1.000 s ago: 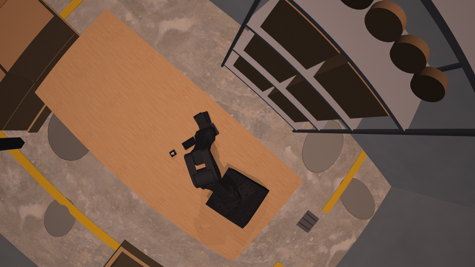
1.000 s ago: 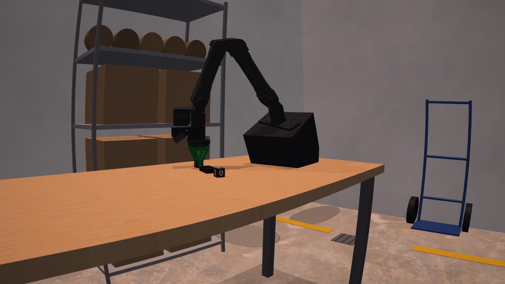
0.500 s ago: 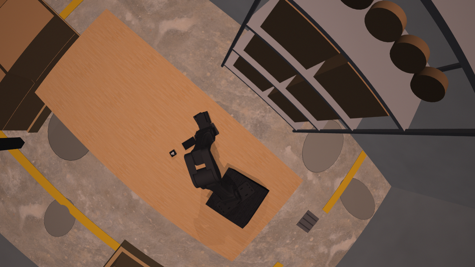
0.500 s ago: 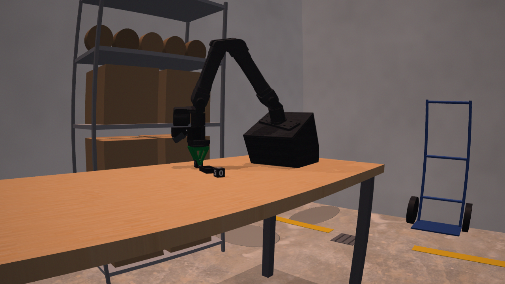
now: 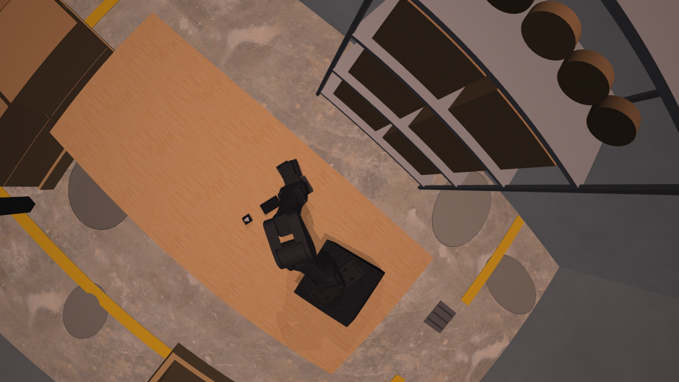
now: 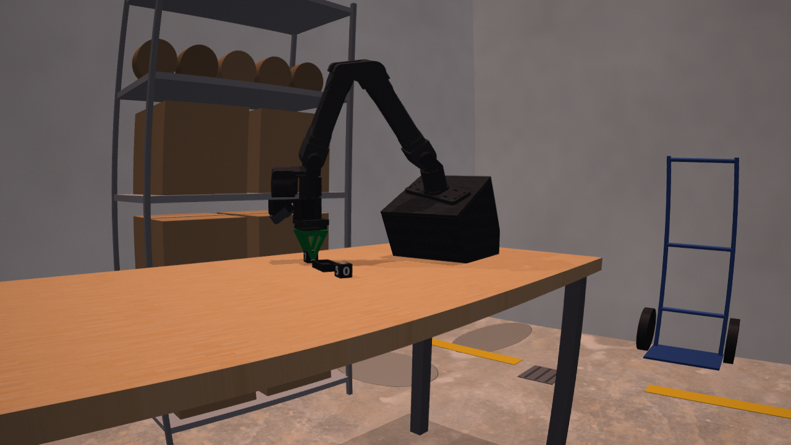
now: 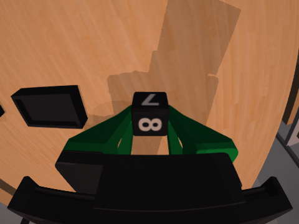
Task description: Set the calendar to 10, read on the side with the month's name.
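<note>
While gripped, cube (image 7: 149,114) perhaps beside tray (image 7: 50,106).

Wooden table (image 6: 232,321) w/ dark legs. Behind it a metal shelf rack (image 6: 148,165): brown boxes (image 6: 190,148) on mid and lower shelves, row of brown rolls (image 6: 236,65) up top. Blue hand truck (image 6: 701,160) by rt wall. Yellow floor lines (image 6: 719,399), floor drain grate (image 6: 537,374).
</note>
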